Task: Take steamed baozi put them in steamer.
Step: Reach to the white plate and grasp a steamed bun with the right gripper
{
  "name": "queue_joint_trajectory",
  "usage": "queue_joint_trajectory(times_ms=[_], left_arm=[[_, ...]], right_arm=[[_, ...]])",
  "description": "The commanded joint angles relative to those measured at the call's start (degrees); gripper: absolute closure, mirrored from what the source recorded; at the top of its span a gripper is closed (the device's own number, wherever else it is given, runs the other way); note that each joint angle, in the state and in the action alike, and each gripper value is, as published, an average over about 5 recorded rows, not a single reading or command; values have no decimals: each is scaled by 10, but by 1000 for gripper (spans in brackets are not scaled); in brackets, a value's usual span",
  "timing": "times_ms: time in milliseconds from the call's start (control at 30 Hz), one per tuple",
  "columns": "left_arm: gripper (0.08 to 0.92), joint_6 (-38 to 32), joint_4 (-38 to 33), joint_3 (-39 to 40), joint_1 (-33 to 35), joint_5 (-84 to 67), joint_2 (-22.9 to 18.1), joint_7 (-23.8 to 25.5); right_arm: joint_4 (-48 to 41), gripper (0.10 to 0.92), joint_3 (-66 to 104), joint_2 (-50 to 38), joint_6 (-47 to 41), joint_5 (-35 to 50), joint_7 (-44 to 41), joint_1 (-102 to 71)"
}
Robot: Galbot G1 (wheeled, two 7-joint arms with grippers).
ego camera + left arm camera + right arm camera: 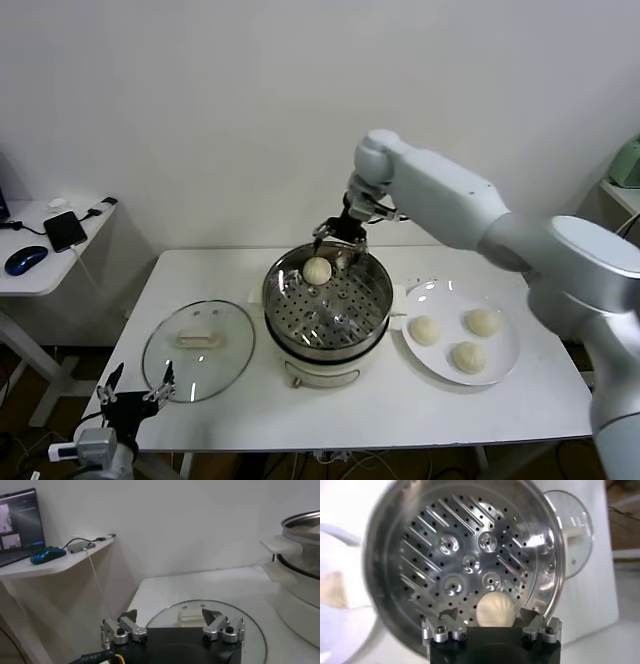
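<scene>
The steamer [275, 300] stands mid-table, its perforated tray [470, 562] showing. One baozi [317, 269] lies on the tray by the far rim; it also shows in the right wrist view [495, 605]. My right gripper [340, 245] hovers just above it, open, with the jaws spread wide on either side of the bun and not touching it [489, 613]. Three more baozi [424, 330] [482, 321] [468, 356] sit on the white plate [505, 370] to the right of the steamer. My left gripper [135, 385] is parked low at the front left, open and empty [170, 615].
The round glass lid [198, 350] lies flat left of the steamer, just ahead of the left gripper [250, 630]. A side table [40, 275] with a phone and a mouse stands at far left. A wall runs behind the table.
</scene>
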Motion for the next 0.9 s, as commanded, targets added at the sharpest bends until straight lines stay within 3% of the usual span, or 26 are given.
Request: queue_joint_trajectory(times_ms=[33,233,433,900], left_arm=[[177,-1,-7,7,9,-4,1,-1],[177,4,-16,13,13,-14,6,2],[177,7,-18,15,17,-21,9,2],[177,6,-25,22,28,-20,8,1]], right_arm=[[211,203,86,-234,-569,62,-64,-5],[297,203,132,-328,-649,25,-70,-68],[324,203,170,-363,-638,-47,-63,-152],[266,202,282,-287,-536,-137,17,-359]])
